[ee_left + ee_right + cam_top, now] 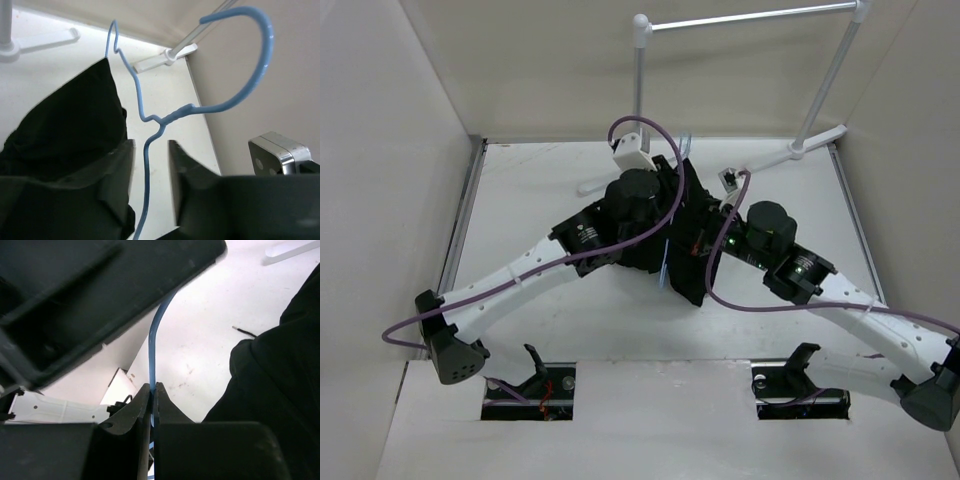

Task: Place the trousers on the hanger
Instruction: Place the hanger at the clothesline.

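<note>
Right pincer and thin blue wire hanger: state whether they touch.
Touching. The right wrist view shows the right pincer clamped on the thin blue wire hanger, no gap either side.

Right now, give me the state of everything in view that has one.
hanger: held up, hook free, wire pinched by the right gripper.
trousers: bunched beside the hanger wire; whether draped over it, cannot tell.
left gripper: open, hanger wire passing between its fingers.
right gripper: shut on the hanger.
garment rack: upright at the table's far end.
</note>
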Available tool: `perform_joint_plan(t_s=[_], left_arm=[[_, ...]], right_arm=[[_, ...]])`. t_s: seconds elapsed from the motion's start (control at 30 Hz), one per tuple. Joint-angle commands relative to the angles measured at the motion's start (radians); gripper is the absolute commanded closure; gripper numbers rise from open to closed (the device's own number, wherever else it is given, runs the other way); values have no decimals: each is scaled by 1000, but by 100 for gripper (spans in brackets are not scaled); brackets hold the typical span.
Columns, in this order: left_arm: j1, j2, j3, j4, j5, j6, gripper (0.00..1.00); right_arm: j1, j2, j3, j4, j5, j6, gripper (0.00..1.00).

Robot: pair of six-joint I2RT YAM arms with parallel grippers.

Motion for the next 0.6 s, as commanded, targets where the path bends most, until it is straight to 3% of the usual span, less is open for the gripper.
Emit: perform_joint_plan(t_s=[0.0,0.23,0.57], left_arm=[[10,-93,-2,107,0,17,62],[44,-207,-49,126,17,48,38],[133,-397,-213,28,6,25,37]], right_arm=[[-12,-69,41,103,10,-7,100],[-124,-61,136,53,-30,-40,100],[-429,161,545,-131,-150,-132,100]])
